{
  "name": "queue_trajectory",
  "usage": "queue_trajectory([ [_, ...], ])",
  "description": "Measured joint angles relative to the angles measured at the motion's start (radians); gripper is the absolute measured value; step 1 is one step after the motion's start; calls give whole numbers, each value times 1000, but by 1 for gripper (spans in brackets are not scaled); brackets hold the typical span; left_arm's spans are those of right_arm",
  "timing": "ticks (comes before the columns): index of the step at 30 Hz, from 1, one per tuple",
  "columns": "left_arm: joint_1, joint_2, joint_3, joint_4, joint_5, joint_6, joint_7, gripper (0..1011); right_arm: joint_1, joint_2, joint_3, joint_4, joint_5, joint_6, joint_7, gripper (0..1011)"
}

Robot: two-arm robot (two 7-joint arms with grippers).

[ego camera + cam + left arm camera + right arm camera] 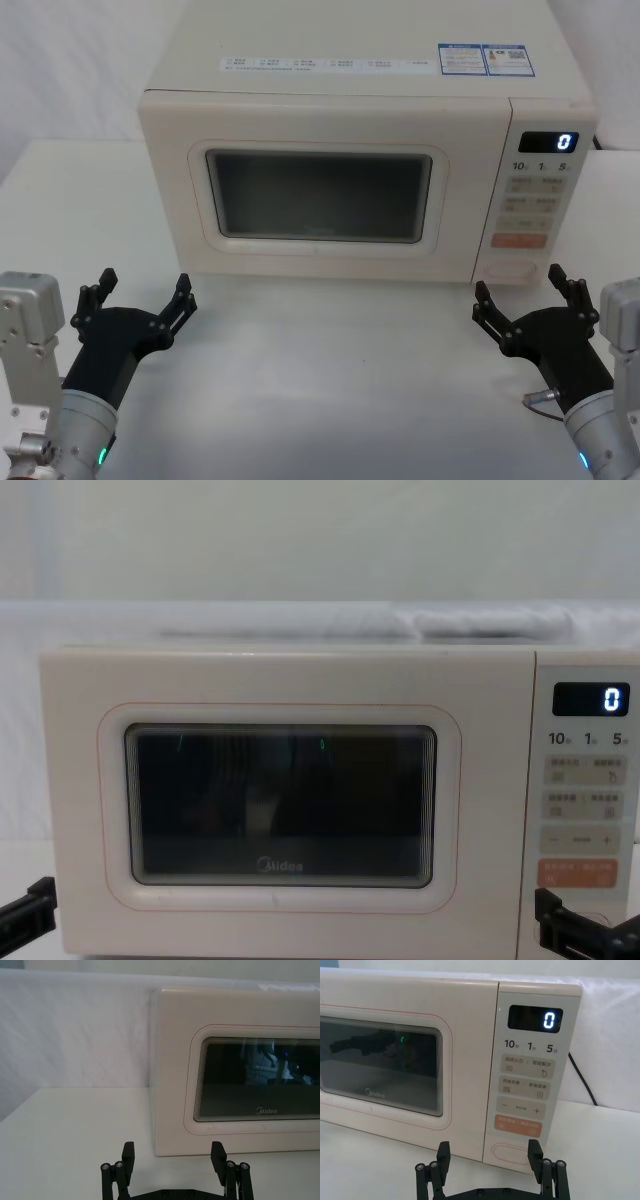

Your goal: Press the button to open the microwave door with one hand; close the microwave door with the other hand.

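Left gripper (142, 291): jaws spread wide, holding nothing, hovering over the white table (330, 370). Straight ahead of its fingertips, apart from them, stands the left lower corner of the microwave (365, 90). The microwave door (320, 190) is shut flush, its dark window beyond and between both sets of jaws. Right gripper (520, 288): jaws equally wide, empty. Just ahead of its fingertips, not touching, lies the cream door-release button (511, 1152) at the foot of the control strip (538, 205), whose display (548, 142) reads 0.

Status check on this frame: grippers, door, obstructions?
Left gripper and right gripper open, short of the microwave. Microwave door shut. Nothing blocking.
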Motion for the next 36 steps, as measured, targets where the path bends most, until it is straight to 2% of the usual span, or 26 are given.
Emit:
queue_trajectory([
  [36, 0, 0, 0, 0, 0, 0, 0, 1001, 0, 0, 0, 0, 0, 0, 0, 1002],
])
